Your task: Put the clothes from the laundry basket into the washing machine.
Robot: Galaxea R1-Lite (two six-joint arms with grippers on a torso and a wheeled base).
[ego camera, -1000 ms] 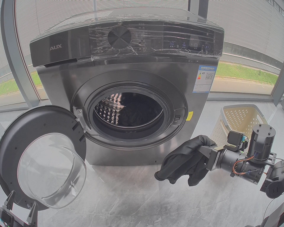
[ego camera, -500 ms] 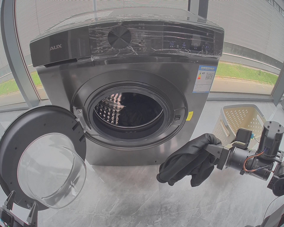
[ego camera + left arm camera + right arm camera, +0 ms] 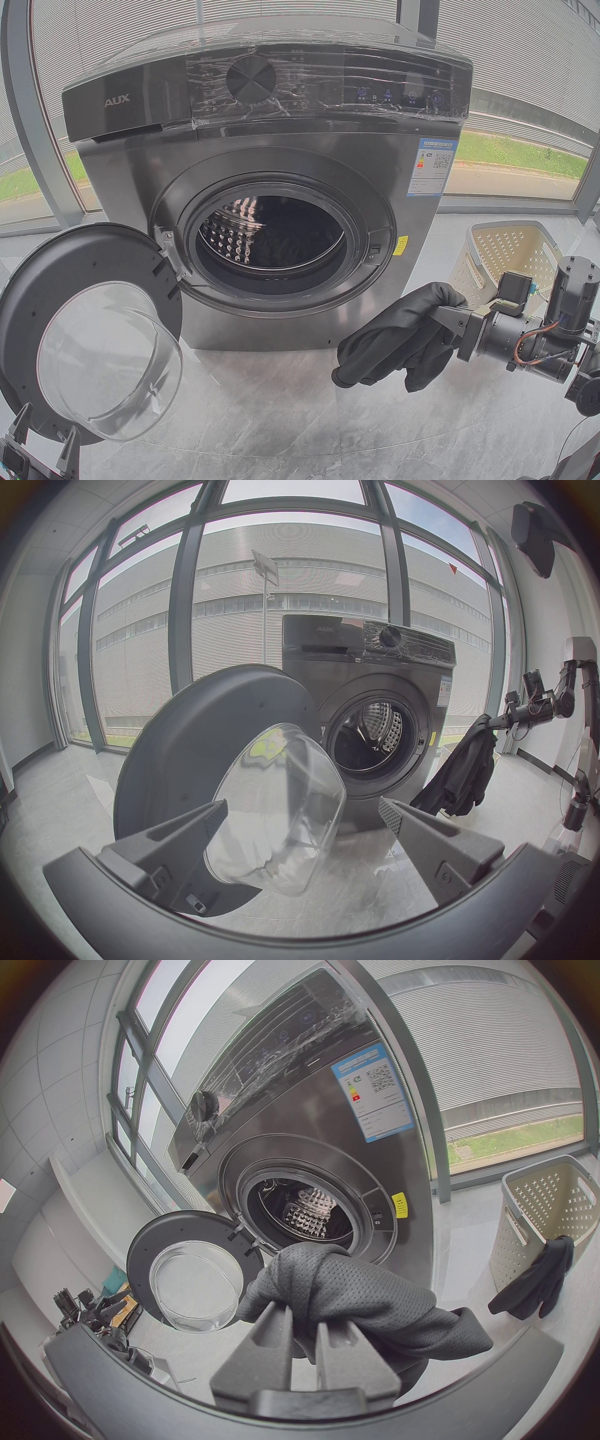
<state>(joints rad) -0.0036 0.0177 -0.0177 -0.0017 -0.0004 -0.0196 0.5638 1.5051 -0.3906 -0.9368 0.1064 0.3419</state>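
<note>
Mid-transfer: our right gripper (image 3: 304, 1324) clamps dark grey mesh garment (image 3: 350, 1291) right of grey steel washing machine (image 3: 281, 156); next we reach drum (image 3: 272, 240).

Grey cylindrical right arm (image 3: 500, 337), orange cable (image 3: 524, 342), dark wedge-shaped jaws.

The washing machine (image 3: 269, 162) is dark metallic grey, with a blue-and-white label (image 3: 432, 167) on its upper right front and a tiny yellow sticker (image 3: 400, 245) right of the opening. Its drum (image 3: 237, 237) is shiny steel dotted with holes, and its door (image 3: 75, 275) is black around clear glass. To the machine's right, the laundry basket (image 3: 512, 247) is cream with rows of dots, and the garment (image 3: 394, 337) is charcoal with a fine mesh.
</note>
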